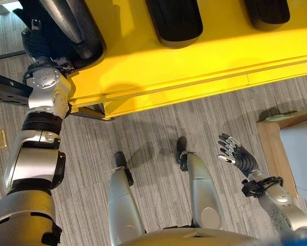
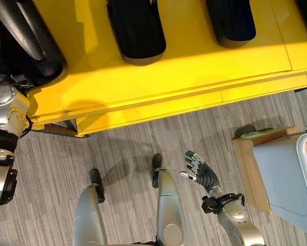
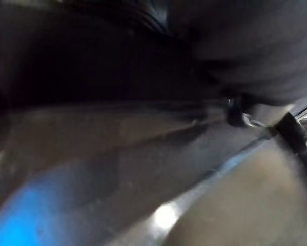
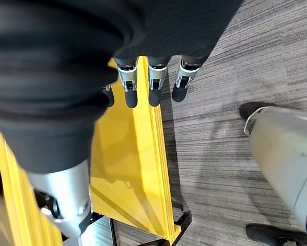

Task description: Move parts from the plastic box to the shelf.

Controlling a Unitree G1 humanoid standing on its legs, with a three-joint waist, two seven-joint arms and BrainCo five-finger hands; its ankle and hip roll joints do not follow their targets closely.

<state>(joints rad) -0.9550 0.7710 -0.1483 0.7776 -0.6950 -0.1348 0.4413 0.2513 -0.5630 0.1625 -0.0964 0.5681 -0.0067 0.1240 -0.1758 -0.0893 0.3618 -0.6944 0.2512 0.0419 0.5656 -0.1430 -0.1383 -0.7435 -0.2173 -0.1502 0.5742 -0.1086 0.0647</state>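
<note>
A long black part (image 1: 66, 25) lies at the left end of the yellow shelf (image 1: 204, 66). My left hand (image 1: 36, 45) is up against that part at the shelf's corner, and the left wrist view is taken up by dark surfaces from very close. Three more black parts (image 2: 138, 31) (image 2: 230, 20) lie further right on the shelf. My right hand (image 2: 200, 171) hangs open over the floor, holding nothing, with its straight fingers (image 4: 150, 84) pointing toward the shelf's edge. The grey plastic box (image 2: 281, 174) stands to the right of that hand.
The plastic box stands by a cardboard box (image 2: 245, 164) at the right. A black frame (image 1: 4, 89) sticks out left of the shelf. Grey striped carpet (image 1: 153, 123) lies between shelf and box.
</note>
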